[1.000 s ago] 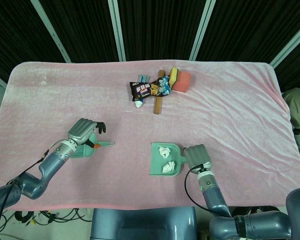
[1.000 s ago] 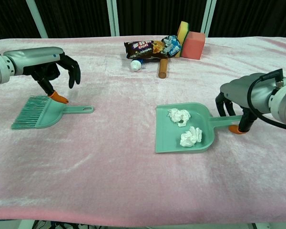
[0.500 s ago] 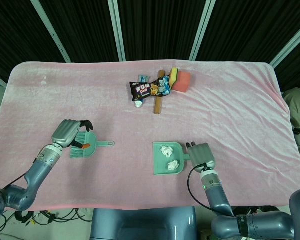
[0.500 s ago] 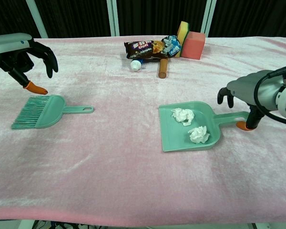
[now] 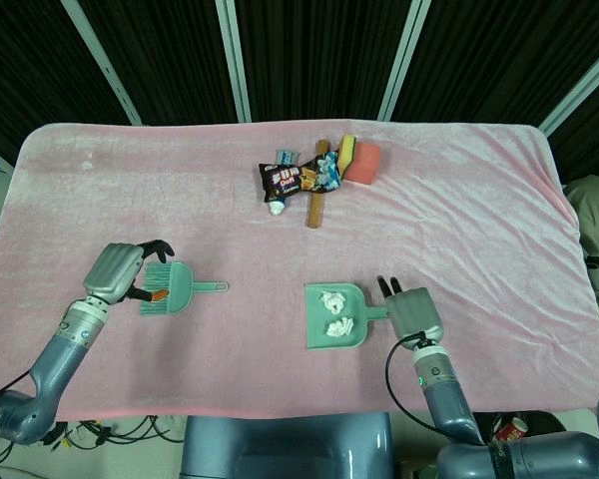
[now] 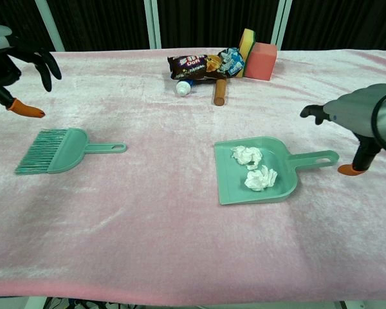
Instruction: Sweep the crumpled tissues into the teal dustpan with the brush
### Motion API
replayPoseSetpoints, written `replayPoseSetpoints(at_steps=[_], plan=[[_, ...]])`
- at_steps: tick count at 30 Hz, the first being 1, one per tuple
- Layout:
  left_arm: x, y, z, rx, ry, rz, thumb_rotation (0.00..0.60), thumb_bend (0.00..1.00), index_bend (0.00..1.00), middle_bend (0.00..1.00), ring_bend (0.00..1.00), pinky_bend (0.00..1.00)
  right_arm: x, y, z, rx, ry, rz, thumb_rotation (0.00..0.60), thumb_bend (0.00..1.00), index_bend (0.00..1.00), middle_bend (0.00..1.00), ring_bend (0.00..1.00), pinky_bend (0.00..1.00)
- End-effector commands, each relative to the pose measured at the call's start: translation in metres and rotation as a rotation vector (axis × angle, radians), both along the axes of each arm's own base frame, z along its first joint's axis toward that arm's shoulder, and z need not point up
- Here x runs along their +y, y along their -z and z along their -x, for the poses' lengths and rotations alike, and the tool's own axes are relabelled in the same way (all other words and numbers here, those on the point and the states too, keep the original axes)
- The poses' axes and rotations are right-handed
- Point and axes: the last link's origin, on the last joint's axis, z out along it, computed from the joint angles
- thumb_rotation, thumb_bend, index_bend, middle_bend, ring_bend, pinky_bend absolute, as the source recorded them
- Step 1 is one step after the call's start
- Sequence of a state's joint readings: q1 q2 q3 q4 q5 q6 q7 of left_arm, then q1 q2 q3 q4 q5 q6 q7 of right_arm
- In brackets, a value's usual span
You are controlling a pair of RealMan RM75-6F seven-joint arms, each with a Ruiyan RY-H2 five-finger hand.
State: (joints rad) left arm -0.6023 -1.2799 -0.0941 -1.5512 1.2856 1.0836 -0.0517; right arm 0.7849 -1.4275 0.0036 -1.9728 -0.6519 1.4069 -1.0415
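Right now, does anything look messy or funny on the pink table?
Only the heap at the back: a snack bag lies jumbled over a wooden stick beside sponges. The tissues sit neatly inside the dustpan.

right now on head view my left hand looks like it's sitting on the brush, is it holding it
Observer: No. The chest view shows the left hand raised clear of the brush, with open space between them.
Operator: ok and is my right hand on the dustpan handle
Observer: No. In the chest view the right hand hangs off to the side of the dustpan handle, with a gap between its fingers and the handle.
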Motion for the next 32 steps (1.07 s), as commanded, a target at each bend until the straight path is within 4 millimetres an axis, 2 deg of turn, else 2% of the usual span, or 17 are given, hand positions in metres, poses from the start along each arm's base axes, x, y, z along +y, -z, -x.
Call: replayPoseSetpoints(at_steps=[1,2,4,5,7,9,10,12,15,23,28,32], plan=[[-0.027,-0.024,0.012,0.028,-0.006,-0.086,0.600,0.06,0.31,0.41,0.79,0.93,0.013,-0.034,0.015,-0.052,-0.018,0.070,0.600,0.19,0.00,0.16,0.65,0.82],[-0.034,-0.030,0.015,0.036,-0.008,-0.106,0.600,0.06,0.29,0.40,0.76,0.89,0.016,-0.045,0.019,-0.072,-0.030,0.093,0.600,0.19,0.00,0.16,0.63,0.80],[-0.047,-0.040,0.021,0.060,-0.016,-0.137,0.600,0.06,0.26,0.33,0.60,0.73,0.022,-0.061,0.027,-0.109,-0.047,0.122,0.600,0.19,0.00,0.12,0.51,0.71],[-0.055,-0.045,0.025,0.079,-0.020,-0.152,0.600,0.06,0.25,0.30,0.52,0.66,0.026,-0.068,0.032,-0.132,-0.053,0.129,0.600,0.19,0.00,0.09,0.42,0.64],[-0.073,-0.055,0.033,0.112,-0.030,-0.174,0.600,0.05,0.21,0.20,0.30,0.44,0.034,-0.081,0.043,-0.180,-0.050,0.133,0.600,0.19,0.00,0.02,0.22,0.48],[-0.090,-0.063,0.042,0.145,-0.044,-0.190,0.600,0.04,0.16,0.13,0.14,0.26,0.042,-0.092,0.053,-0.227,-0.050,0.125,0.600,0.18,0.00,0.00,0.08,0.38],[-0.098,-0.067,0.047,0.158,-0.060,-0.195,0.600,0.04,0.13,0.08,0.07,0.18,0.045,-0.097,0.059,-0.243,-0.053,0.125,0.600,0.16,0.00,0.00,0.04,0.34],[-0.110,-0.073,0.054,0.173,-0.087,-0.199,0.600,0.02,0.06,0.02,0.01,0.08,0.052,-0.108,0.071,-0.251,-0.067,0.127,0.600,0.12,0.00,0.00,0.00,0.27],[-0.126,-0.082,0.065,0.190,-0.133,-0.218,0.600,0.01,0.00,0.00,0.00,0.03,0.059,-0.119,0.086,-0.253,-0.073,0.151,0.600,0.09,0.00,0.00,0.00,0.22],[-0.156,-0.099,0.092,0.204,-0.185,-0.319,0.600,0.00,0.00,0.00,0.00,0.00,0.081,-0.141,0.122,-0.288,-0.068,0.292,0.600,0.08,0.00,0.00,0.00,0.20],[-0.161,-0.114,0.105,0.206,-0.215,-0.388,0.600,0.00,0.00,0.00,0.00,0.00,0.084,-0.154,0.141,-0.333,-0.035,0.430,0.600,0.08,0.00,0.00,0.00,0.20],[-0.162,-0.121,0.113,0.176,-0.260,-0.413,0.600,0.00,0.00,0.00,0.00,0.00,0.081,-0.162,0.148,-0.355,-0.023,0.501,0.600,0.08,0.00,0.00,0.00,0.20]])
